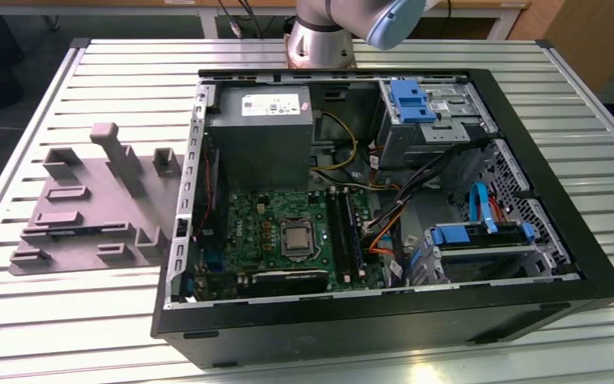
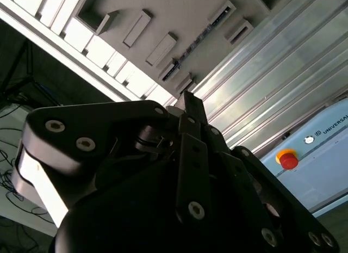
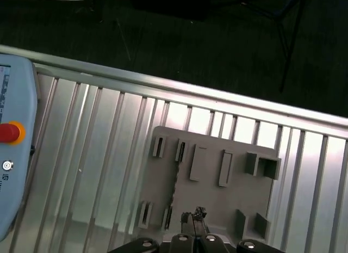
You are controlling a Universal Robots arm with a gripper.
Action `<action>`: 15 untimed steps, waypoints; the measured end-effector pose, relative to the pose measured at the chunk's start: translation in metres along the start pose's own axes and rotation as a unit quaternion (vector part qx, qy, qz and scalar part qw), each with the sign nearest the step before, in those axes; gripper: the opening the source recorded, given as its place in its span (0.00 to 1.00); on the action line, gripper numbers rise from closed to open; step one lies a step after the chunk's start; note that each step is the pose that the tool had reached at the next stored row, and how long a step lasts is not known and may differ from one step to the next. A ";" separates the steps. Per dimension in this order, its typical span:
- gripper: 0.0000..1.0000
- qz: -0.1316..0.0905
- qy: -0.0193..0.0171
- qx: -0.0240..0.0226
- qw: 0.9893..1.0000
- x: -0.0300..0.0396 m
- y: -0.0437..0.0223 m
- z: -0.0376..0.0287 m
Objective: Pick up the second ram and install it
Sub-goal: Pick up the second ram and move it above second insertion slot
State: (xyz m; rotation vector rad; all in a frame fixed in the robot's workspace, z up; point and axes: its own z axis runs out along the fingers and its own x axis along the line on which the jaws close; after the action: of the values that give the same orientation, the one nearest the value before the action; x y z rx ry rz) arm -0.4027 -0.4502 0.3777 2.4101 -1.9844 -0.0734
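Overhead, gripper (image 3: pixel 194 215): black; tips drawn narrow and close together, nothing held between them; hangs above the holder plate (image 3: pixel 209 177), clear of it.
Holder plate: grey, with raised blocks and sunken slots; lies flat on the table (image 1: pixel 61 320) by the edge at the exterior view's left.
Second ram (image 3: pixel 175 185): thin dark strip standing on edge in a slot of the holder plate; bluish flecks along it in the second wrist view; apart from the gripper, untouched.
Table: pale metal slats running edge to edge.
Pendant (image 3: pixel 16 100): pale blue with a red button (image 3: pixel 7 132); over the slats, well apart from the holder plate.
Computer case (image 1: pixel 392 324): black, side open; just beside the holder plate, taking the table's middle toward the exterior view's right.
Motherboard (image 1: pixel 253 228): green, inside the case; long black slots (image 1: pixel 345 228) near coloured cables.
Arm base (image 1: pixel 318 40): grey cylinder at the table's far edge, behind the case.
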 end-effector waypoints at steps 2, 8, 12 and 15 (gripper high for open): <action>0.11 0.000 0.000 0.000 1.000 0.0000 0.0000 0.0000; 0.11 0.034 -0.001 0.001 0.999 0.0000 0.0000 0.0007; 0.11 0.070 -0.003 0.002 0.998 0.0000 -0.0001 0.0015; 0.11 0.095 -0.004 0.002 0.995 0.0000 -0.0001 0.0019</action>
State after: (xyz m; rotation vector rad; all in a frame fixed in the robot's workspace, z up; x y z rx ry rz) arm -0.4027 -0.4502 0.3758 2.2126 -2.2085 -0.0754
